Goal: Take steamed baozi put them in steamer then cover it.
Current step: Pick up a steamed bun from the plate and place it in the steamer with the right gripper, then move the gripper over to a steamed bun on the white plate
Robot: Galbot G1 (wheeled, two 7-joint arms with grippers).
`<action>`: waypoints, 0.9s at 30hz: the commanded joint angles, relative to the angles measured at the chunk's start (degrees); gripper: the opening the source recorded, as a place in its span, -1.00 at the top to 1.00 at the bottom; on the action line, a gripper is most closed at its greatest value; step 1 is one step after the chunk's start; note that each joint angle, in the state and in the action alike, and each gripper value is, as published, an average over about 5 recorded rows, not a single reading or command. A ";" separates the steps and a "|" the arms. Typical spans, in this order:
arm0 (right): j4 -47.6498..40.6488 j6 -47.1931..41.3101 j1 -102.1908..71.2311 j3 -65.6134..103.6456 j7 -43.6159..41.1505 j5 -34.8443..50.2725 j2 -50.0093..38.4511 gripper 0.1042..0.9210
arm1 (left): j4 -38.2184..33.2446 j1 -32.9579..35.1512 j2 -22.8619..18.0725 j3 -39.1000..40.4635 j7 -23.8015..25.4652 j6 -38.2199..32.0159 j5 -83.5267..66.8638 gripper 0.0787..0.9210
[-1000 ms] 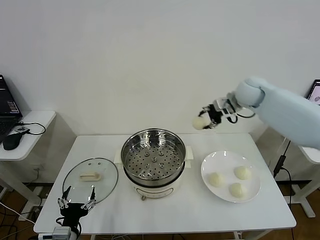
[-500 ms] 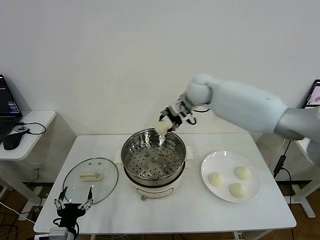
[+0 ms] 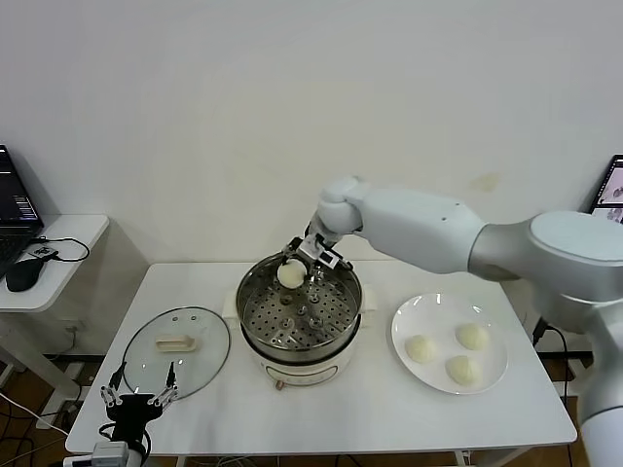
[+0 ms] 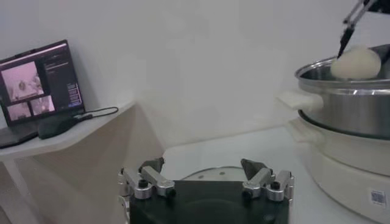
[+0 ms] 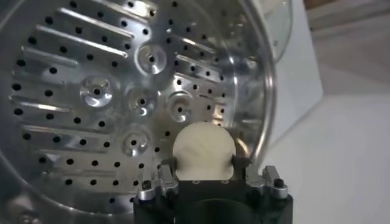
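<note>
My right gripper is shut on one cream-white baozi and holds it just above the perforated tray of the steel steamer, over the tray's far side. Three more baozi lie on the white plate to the steamer's right. The glass cover with its cream handle rests flat on the table, left of the steamer. My left gripper waits open at the table's front left, just before the cover, with nothing between its fingers.
The steamer sits on a cream electric base at the middle of the white table. A side desk with a laptop and a mouse stands at the far left. My right arm reaches across above the table's back right.
My right arm has swung left from above the plate side and come down, carrying the baozi to just above the steamer tray. The left gripper has shifted slightly to the left.
</note>
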 commanded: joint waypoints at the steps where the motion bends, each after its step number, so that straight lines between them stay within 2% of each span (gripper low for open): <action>1: -4.73 5.96 -2.39 -0.05 1.93 -7.50 2.43 -0.18 | 0.28 -0.06 0.04 0.02 0.00 0.02 -0.04 -0.77; 5: -5.05 6.46 -2.50 0.02 2.44 -7.68 2.59 -0.24 | 0.39 -0.27 0.06 0.17 0.01 0.07 -0.04 -0.77; 9: -4.38 6.60 -1.56 0.25 3.03 -6.49 2.09 -0.49 | 0.45 -0.35 0.06 0.27 0.01 0.07 -0.03 -0.77; 12: -1.57 4.83 1.71 0.39 1.81 -1.33 0.55 -0.67 | 0.36 -0.28 0.07 0.26 0.00 0.07 -0.04 -0.77; 18: 12.85 -13.96 12.15 0.33 -9.12 16.83 -9.22 -0.76 | -0.19 0.17 0.13 0.15 0.02 0.08 -0.09 -0.77; 22: 21.70 -28.25 16.45 -0.61 -11.99 20.08 -18.65 -0.76 | -0.71 0.18 0.23 0.04 0.11 0.16 -0.20 -0.77; 27: 31.02 -35.56 18.39 -1.96 -12.49 20.79 -30.70 -0.76 | -1.29 0.01 0.54 0.06 0.21 0.28 -0.24 -0.77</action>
